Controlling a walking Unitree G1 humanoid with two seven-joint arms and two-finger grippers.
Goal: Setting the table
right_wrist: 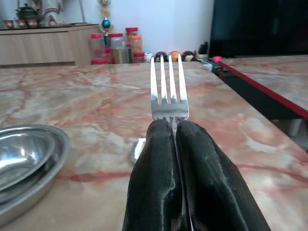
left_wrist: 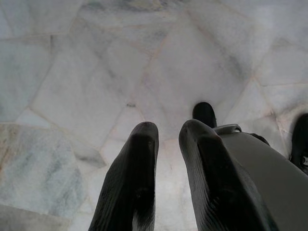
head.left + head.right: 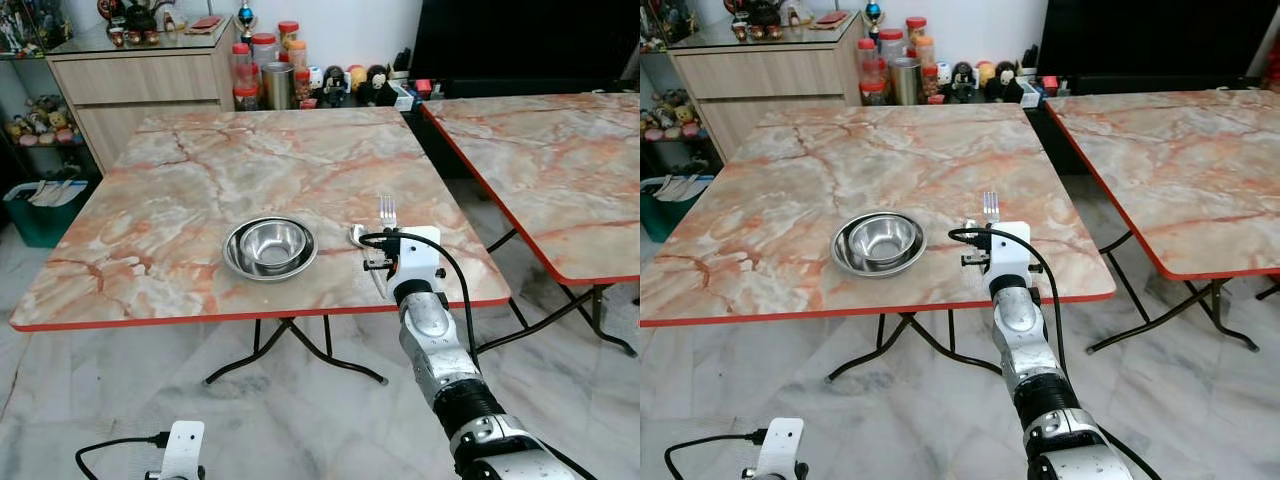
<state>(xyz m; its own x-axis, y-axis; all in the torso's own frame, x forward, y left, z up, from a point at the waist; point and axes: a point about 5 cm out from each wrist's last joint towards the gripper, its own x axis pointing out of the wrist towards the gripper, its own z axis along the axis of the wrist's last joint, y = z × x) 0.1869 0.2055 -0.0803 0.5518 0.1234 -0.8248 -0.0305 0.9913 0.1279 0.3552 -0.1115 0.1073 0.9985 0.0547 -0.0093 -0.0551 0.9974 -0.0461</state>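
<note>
I see the right gripper [image 1: 169, 126] clenched on the fork [image 1: 168, 89] (tines forward) near the table's [image 3: 180, 190] front edge, beside the bowl [image 3: 269, 247].

Legible text, labels, signs: none.
Jars [image 3: 262, 48] behind the table carry labels too small and blurred to read.

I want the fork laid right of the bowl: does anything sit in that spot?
Yes. A silver spoon already lies on the marble table, right of the stacked steel bowls, just below the right gripper shut on the silver fork.
</note>
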